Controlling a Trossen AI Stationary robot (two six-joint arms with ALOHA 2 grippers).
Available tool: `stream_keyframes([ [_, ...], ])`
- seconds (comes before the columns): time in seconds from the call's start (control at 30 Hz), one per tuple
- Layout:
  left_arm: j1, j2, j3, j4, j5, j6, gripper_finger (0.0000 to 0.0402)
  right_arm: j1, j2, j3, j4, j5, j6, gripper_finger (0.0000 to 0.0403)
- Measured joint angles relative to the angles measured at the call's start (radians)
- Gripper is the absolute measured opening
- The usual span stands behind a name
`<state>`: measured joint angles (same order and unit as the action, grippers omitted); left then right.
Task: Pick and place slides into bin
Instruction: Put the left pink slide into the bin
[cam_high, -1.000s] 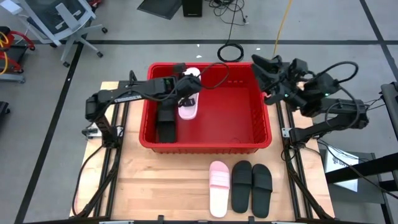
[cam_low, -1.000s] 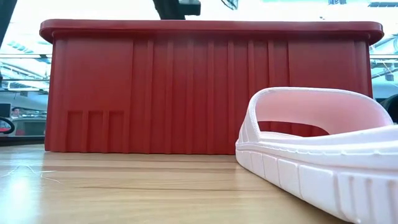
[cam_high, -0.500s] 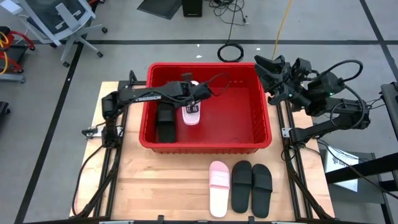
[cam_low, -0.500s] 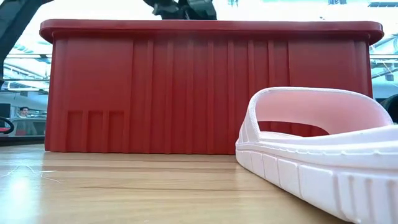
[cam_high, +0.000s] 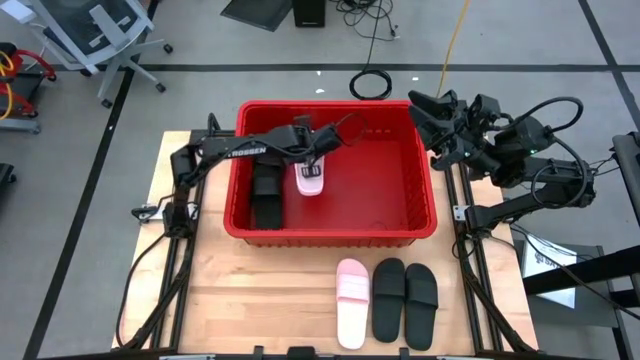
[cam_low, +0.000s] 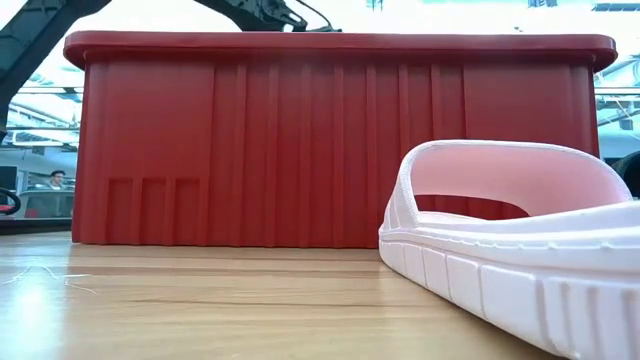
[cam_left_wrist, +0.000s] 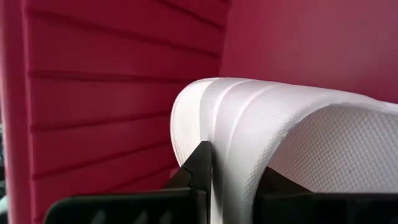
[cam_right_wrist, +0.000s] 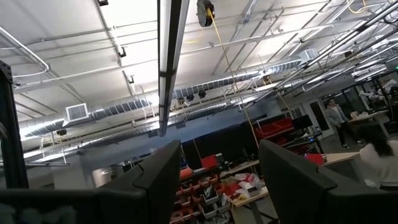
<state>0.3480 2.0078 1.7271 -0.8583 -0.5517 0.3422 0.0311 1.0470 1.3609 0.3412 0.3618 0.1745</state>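
Note:
My left gripper (cam_high: 312, 166) is inside the red bin (cam_high: 425, 215), shut on a pale pink-white slide (cam_high: 308, 181) near the bin's far left part. Black slides (cam_high: 265, 196) lie on the bin floor to its left. On the table in front of the bin lie one pink-white slide (cam_high: 351, 300), which also shows in the low view (cam_low: 520, 240), and two black slides (cam_high: 388, 298) (cam_high: 421, 300). My right gripper (cam_high: 425, 112) is open and empty, raised beside the bin's far right corner. My left gripper pinches the pink-white slide's ribbed strap (cam_left_wrist: 214, 124) between its two fingers (cam_left_wrist: 200, 168), coming from above and slanting down. The slide hangs tilted below the fingers inside the bin. Whether its lower end touches the bin floor, I cannot tell.
The bin's right half (cam_high: 380, 180) has bare floor. The bin's tall near wall (cam_low: 300, 150) stands between the table slides and its inside. Bare wooden table (cam_high: 260, 300) lies left of the three slides.
My left gripper has gone a little toward the table's right edge and down into the bin, still shut on the pink-white slide, which now sits lower between the walls. My right arm has shifted slightly.

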Motion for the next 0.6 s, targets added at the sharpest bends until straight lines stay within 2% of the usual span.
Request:
stream_keyframes([
  [0.27, 0.039, -0.006, -0.047, 0.006, 0.032, 0.056, 0.0035, 0.0, 0.0, 0.0, -0.004, 0.001, 0.0, 0.0205],
  [0.6, 0.04, -0.006, -0.146, 0.158, 0.064, 0.176, 0.0035, 0.0, 0.0, 0.0, -0.008, 0.003, 0.0, 0.0205],
])
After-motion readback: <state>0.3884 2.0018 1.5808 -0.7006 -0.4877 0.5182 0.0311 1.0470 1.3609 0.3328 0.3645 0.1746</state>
